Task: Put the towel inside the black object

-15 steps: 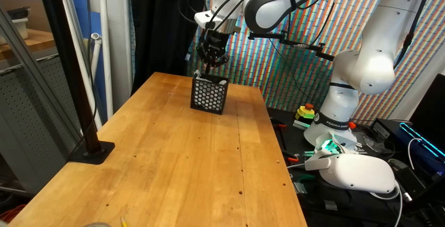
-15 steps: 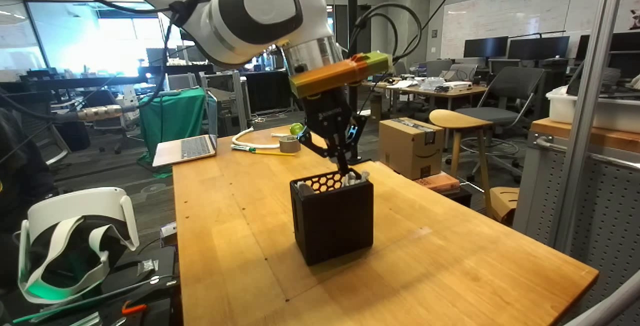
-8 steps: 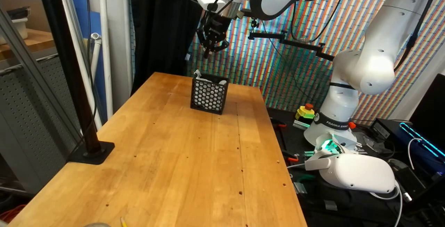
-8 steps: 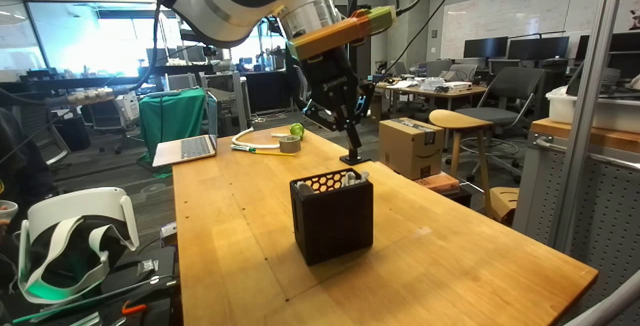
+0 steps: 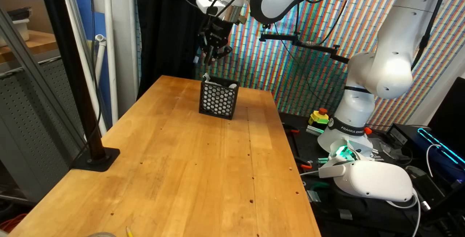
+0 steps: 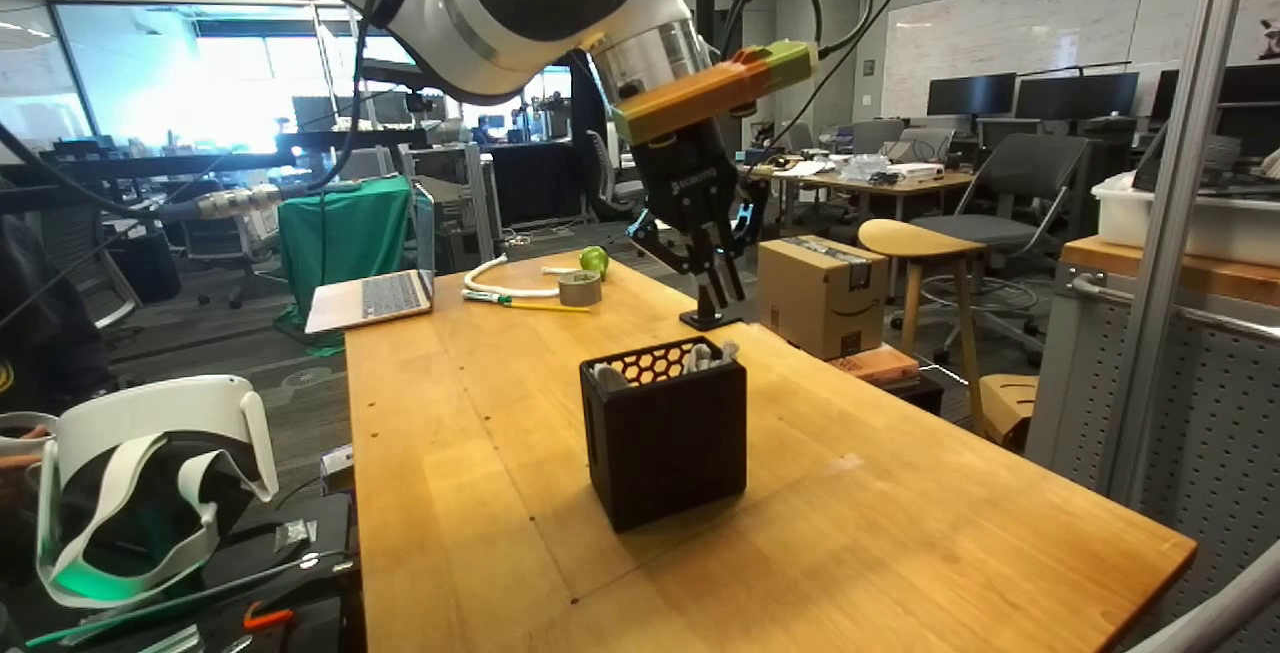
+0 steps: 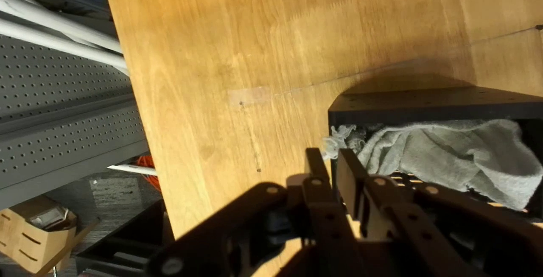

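Note:
The black basket (image 5: 218, 101) with hexagonal holes stands upright on the wooden table; it also shows in an exterior view (image 6: 668, 448) and the wrist view (image 7: 424, 104). The grey towel (image 7: 458, 154) lies crumpled inside it. A frayed tuft pokes up at one corner and over the rim, visible in both exterior views. My gripper (image 6: 727, 299) hovers above the basket's corner, apart from it, and also shows in an exterior view (image 5: 209, 62). In the wrist view its fingers (image 7: 331, 154) are parted by a small gap with nothing between them. The towel's lower part is hidden.
A black post base (image 5: 96, 159) stands at the table's edge. A laptop (image 6: 375, 301), a tape roll (image 6: 580, 288), a white tube (image 6: 490, 278) and a green ball (image 6: 593, 259) are at the far end. A cardboard box (image 6: 822, 295) is beside the table.
My gripper has risen from the basket's rim, then shifted sideways and slightly down. Its fingers, together before, are now slightly apart. The towel and basket have stayed in place.

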`<state>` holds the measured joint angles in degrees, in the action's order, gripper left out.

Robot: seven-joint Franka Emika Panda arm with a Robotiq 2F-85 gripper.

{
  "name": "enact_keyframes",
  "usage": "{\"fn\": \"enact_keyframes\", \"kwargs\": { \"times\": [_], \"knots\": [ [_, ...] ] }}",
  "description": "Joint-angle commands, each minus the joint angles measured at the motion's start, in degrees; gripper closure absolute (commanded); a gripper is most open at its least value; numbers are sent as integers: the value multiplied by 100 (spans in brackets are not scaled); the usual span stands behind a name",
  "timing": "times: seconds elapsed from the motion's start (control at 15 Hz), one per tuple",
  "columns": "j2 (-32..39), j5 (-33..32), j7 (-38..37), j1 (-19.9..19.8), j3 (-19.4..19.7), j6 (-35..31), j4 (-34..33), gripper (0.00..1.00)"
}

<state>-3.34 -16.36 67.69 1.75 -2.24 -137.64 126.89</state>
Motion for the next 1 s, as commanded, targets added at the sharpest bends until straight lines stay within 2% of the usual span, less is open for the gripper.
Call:
{"fn": "enact_keyframes", "kwargs": {
  "times": [0.0,0.33,0.47,0.93],
  "knots": [
    [340,297,209,59,15,-101,-307,53],
    [495,401,263,39,-35,-76,-467,13],
    [482,426,263,28,-33,-34,-484,1],
    [515,677,306,18,-31,-103,-397,0]
  ]
}}
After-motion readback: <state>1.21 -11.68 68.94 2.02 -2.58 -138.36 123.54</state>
